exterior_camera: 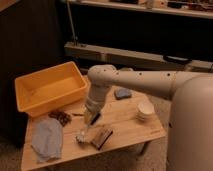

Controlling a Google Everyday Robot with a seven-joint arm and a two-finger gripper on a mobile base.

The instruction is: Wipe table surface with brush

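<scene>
Brush (82,136) steeply tilted, head down-left on table surface (125,121), handle clamped in end effector (92,119).

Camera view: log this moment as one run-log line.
gripper: over table surface, shut on brush | brush: head down on wood | block brush: beside head
</scene>
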